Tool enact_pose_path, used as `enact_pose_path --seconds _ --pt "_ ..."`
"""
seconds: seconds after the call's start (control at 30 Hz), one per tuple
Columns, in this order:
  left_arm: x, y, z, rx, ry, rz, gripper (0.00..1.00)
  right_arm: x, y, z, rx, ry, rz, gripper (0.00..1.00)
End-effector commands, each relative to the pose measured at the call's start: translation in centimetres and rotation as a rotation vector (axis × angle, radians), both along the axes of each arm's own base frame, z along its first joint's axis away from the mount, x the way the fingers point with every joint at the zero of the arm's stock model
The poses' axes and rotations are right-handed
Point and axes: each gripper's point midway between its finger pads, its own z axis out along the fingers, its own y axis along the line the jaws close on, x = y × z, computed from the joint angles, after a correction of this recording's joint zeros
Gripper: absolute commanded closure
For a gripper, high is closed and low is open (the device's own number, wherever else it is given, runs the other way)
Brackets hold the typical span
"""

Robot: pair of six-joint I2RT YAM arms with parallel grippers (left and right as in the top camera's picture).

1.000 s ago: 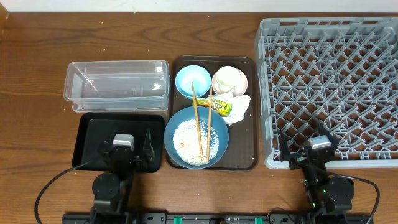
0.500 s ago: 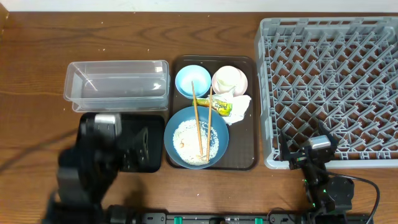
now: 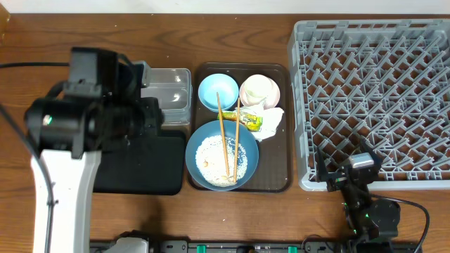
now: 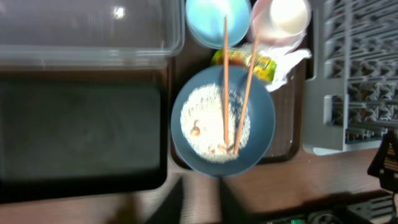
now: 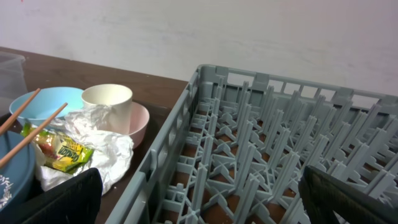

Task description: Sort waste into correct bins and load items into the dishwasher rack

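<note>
A dark blue bowl (image 3: 246, 165) holds rice scraps (image 3: 211, 158) and two chopsticks (image 3: 225, 137). Behind it are a light blue bowl (image 3: 218, 91) and a white cup (image 3: 259, 88) standing in a pink bowl (image 5: 140, 121). A yellow-green wrapper (image 3: 247, 121) and a crumpled napkin (image 3: 273, 118) lie between them. My left arm (image 3: 84, 112) is raised over the clear tub (image 3: 172, 88) and the black tray (image 3: 140, 169). The left gripper (image 4: 200, 184) is a blur over the clear tub's front edge, shut and empty. My right gripper (image 5: 199, 205) rests open at the grey rack's (image 3: 373, 91) front edge.
The bowls, cup and waste all sit on a dark brown serving tray (image 3: 281, 176) between the bins and the rack. Bare wooden table (image 3: 42, 42) runs along the back and the left side.
My left arm has lifted from its rest in front of the black tray and swung back over the bins, and its gripper has shut. The right arm has not moved.
</note>
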Motion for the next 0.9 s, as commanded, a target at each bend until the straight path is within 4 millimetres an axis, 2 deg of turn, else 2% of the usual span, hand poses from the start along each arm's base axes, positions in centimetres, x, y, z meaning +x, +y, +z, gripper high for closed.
enact_pose_path --seconds 0.0,0.2,0.3,0.43,0.53,0.57,0.63,0.87 --pt "-0.7 -1.2 -1.9 -0.028 0.1 0.042 0.94 0.0 0.1 -0.1 0.011 0.003 0.005 0.01" --pt "-1.3 -3.8 -6.3 0.112 0.099 0.006 0.94 0.0 0.1 -0.1 0.011 0.004 0.005 0.01" --pt "-1.4 -6.0 -8.9 0.133 0.089 -0.044 0.94 0.0 0.1 -0.1 0.011 0.005 0.005 0.01" --pt "-0.4 -9.6 -12.5 0.107 0.025 -0.133 0.85 0.0 0.1 -0.1 0.011 0.005 0.005 0.01" --pt "0.9 -11.4 -14.4 0.078 -0.032 -0.155 0.83 0.0 0.1 -0.1 0.011 0.005 0.005 0.01" --pt "1.3 -11.7 -14.9 0.072 -0.044 -0.155 0.83 0.0 0.1 -0.1 0.011 0.005 0.005 0.01" --pt "2.1 -12.0 -15.9 0.071 -0.055 -0.152 0.67 0.0 0.1 -0.1 0.011 0.005 0.005 0.01" --pt "4.3 -10.3 -18.8 0.218 -0.06 -0.067 0.66 0.0 0.1 -0.1 0.011 0.005 0.005 0.01"
